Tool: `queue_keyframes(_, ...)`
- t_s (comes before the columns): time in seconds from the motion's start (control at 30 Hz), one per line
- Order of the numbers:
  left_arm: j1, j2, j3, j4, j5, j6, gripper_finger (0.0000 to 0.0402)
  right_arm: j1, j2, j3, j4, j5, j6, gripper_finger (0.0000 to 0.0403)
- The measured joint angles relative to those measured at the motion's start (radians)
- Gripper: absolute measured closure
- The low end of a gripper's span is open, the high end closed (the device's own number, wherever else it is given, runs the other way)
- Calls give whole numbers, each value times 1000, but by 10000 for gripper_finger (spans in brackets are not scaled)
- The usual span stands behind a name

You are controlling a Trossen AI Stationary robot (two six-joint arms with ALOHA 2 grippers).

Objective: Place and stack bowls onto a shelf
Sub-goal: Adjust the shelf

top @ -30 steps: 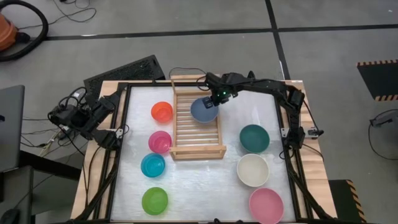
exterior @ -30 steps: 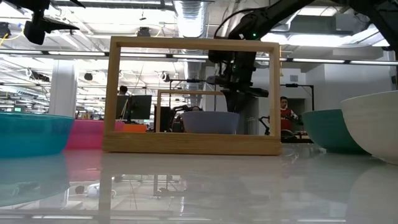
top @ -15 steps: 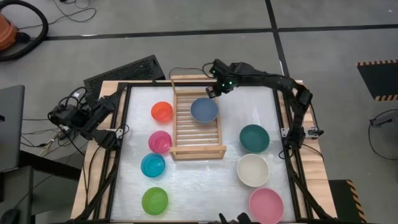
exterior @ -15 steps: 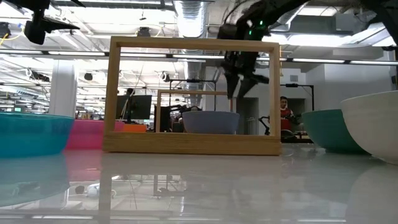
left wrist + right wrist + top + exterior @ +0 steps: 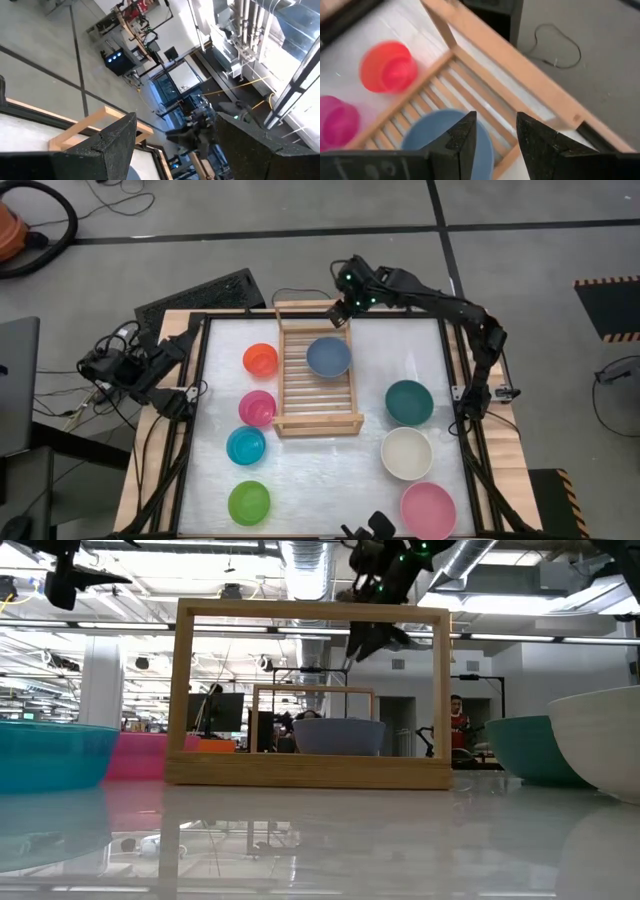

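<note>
Orange vacuum (image 5: 10,232), black computer tower

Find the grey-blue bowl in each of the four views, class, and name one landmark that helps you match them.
High view: grey-blue bowl on the shelf, upper centre.
Low view: bowl inside the shelf's frame, centre.
Left wrist view: a sliver of the bowl at the bottom, by the left finger.
Right wrist view: bowl at the bottom, behind the fingers.
Shared landmark: the wooden shelf.

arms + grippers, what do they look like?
Both arms are dark, slim and jointed, with black cables along the frame. The right gripper has two flat, dark, textured fingers and green lights at its wrist. The left gripper has the same dark, grainy fingers.
</note>
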Motion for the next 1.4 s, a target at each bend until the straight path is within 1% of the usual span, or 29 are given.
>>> queue_keyframes(0.13,0,6,0,1,59,4,150,0,0,109,-59,-2,-33,239)
queue_keyframes(0.23,0,40,0,4,93,6,150,6,0,205,-94,-3,-62,239)
queue_keyframes(0.37,0,128,0,21,100,3,152,8,0,340,-151,-3,-77,240)
queue_keyframes(0.43,0,178,1,28,102,8,164,8,-1,395,-160,-3,-78,240)
queue_keyframes(0.5,1,227,14,29,112,8,188,8,-1,442,-179,-2,-80,240)
queue_keyframes(0.57,9,271,34,28,136,8,222,7,-1,485,-204,-2,-80,240)
queue_keyframes(0.63,30,313,61,17,174,8,265,8,-4,507,-218,-3,-80,240)
queue_keyframes(0.7,59,349,97,-10,225,8,315,13,-27,494,-229,-3,-80,240)
queue_keyframes(0.77,98,386,143,-51,286,8,369,13,-40,493,-254,-2,-93,240)
queue_keyframes(0.8,122,404,168,-79,315,8,384,14,-47,493,-267,-2,-100,240)
queue_keyframes(0.83,146,425,194,-111,344,8,391,14,-54,493,-284,-2,-102,240)
queue_keyframes(0.93,234,482,286,-224,447,7,398,22,-64,493,-307,-2,-102,240)
queue_keyframes(1.0,307,528,356,-299,554,2,400,32,-74,491,-317,-8,-102,240)
queue_keyframes(1.17,530,668,535,-524,834,15,401,73,-135,491,-314,-83,-148,240)
queue_keyframes(1.23,626,734,594,-616,939,59,401,89,-165,491,-312,-84,-147,240)
queue_keyframes(1.3,717,803,633,-669,1025,127,401,101,-197,491,-312,-83,-146,240)
queue_keyframes(1.4,828,900,653,-670,1131,227,401,121,-249,491,-312,-83,-115,240)
